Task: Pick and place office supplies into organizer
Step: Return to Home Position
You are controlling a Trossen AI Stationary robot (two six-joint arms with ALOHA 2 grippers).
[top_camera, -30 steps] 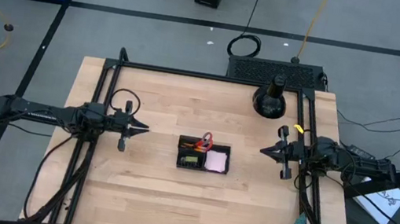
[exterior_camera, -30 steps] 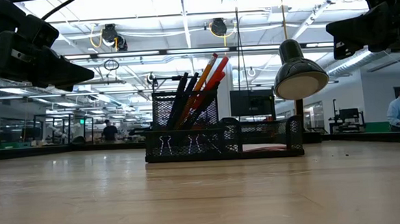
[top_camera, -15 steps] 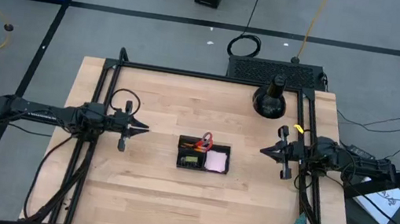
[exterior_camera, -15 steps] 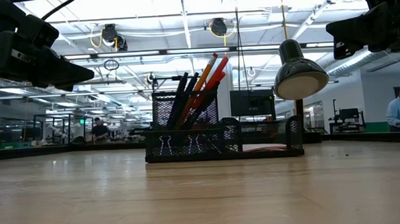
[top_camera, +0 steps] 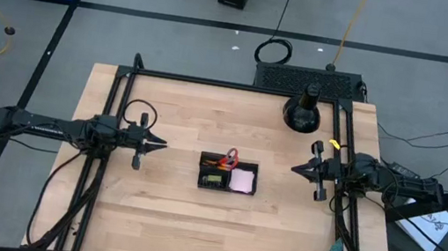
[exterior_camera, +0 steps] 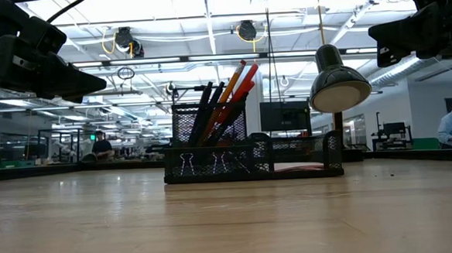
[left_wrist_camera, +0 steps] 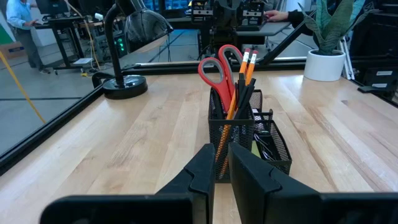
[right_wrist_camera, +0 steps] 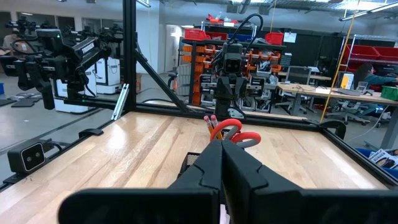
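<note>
I see the organizer (top_camera: 228,175) sitting near the middle of the desk (top_camera: 182,226). My left hand (top_camera: 159,143) hangs above the desk on the organizer's left, well apart from it. Its fingers (left_wrist_camera: 202,174) are drawn to a narrow slit and hold nothing. My right hand (top_camera: 298,168) hangs on the organizer's right, also well apart, with its fingers (right_wrist_camera: 211,168) pressed together and empty. Both hands point toward the organizer.

In the compartment on the left hand's side, the red-handled scissors (left_wrist_camera: 219,65), orange pencils (left_wrist_camera: 247,62) and black pens (exterior_camera: 207,104) stand leaning. Binder clips (exterior_camera: 212,162) show low down through the organizer's mesh. The pink sticky-note pad (top_camera: 241,181) lies in the compartment on the right hand's side. A black lamp (top_camera: 302,112) stands beyond the organizer, toward the right hand's side.
</note>
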